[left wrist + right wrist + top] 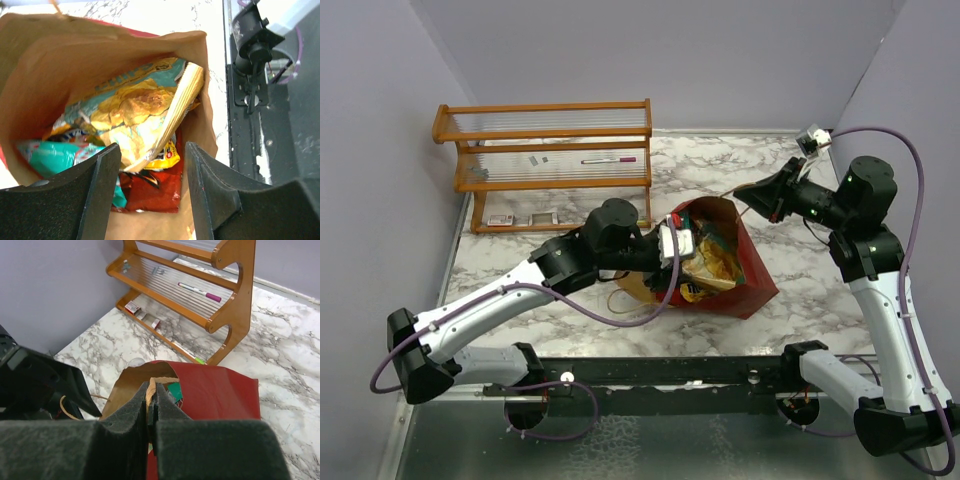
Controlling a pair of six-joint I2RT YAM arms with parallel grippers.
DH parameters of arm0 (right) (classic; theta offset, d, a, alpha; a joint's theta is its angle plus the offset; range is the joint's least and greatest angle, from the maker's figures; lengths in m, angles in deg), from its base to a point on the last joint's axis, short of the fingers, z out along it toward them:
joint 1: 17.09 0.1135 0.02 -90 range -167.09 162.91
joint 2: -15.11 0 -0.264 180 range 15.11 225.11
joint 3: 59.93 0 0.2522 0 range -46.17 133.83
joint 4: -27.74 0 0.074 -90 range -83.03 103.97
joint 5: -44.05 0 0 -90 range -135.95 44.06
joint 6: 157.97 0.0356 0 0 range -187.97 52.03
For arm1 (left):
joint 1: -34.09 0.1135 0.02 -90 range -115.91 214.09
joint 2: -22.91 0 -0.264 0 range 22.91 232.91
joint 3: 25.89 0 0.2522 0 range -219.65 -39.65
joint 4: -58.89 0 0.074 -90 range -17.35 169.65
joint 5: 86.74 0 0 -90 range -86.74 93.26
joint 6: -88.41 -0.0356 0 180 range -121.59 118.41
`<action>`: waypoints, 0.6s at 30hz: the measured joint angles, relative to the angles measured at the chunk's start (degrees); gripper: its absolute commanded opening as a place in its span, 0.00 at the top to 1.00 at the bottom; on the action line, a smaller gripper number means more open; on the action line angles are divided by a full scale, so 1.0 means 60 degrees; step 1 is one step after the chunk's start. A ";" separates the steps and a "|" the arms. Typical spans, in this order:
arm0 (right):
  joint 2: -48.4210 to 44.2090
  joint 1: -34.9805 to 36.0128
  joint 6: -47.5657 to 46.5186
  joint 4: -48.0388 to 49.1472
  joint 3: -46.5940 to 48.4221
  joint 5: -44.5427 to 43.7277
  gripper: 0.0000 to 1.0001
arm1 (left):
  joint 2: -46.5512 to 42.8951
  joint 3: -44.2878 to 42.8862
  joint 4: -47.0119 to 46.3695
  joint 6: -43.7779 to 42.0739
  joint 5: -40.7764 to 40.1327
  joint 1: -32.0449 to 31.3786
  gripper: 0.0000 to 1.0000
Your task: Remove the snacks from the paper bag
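Left gripper: jaws spread wide, nothing gripped, tips just inside the mouth of the paper bag. Between and beyond the tips lay the snacks, all inside the bag. A big yellow-and-teal packet sat on top, a teal packet lay toward the bag's left wall, and a red packet was lowest, under the others.

Right gripper: pinched shut on the bag by a tan strip at its mouth, likely a handle, lifting the far rim. The bag lay on its side on the marble table, mouth toward the left arm. A wooden rack stood well behind the bag.

Risks, as judged:
- The top packet was wider than the jaw gap. Closing on a bulging foil face could let it slip out, or catch only a crimped edge.
- Jaws closing near the kraft wall might pinch the bag paper along with a packet and drag the whole bag.
- The thin strip carried the rim's lift. A hard pull from the left arm could tear it or slide it free, collapsing the mouth.
- Packets overlapped, so drawing one out might spill its neighbours.
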State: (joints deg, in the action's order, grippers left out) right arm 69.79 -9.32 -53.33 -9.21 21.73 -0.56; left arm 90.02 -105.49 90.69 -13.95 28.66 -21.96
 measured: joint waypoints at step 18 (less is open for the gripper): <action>0.0000 0.0000 -0.0168 -0.0131 0.0069 0.0025 0.98 | 0.2466 0.0106 -0.0885 -0.2958 0.0244 -0.0805 0.73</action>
State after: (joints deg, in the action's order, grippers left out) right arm 69.79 -9.32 -54.34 -9.99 22.14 -0.41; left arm 104.82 -104.86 85.38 -31.70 30.13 -26.79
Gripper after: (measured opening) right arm 0.027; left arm 0.382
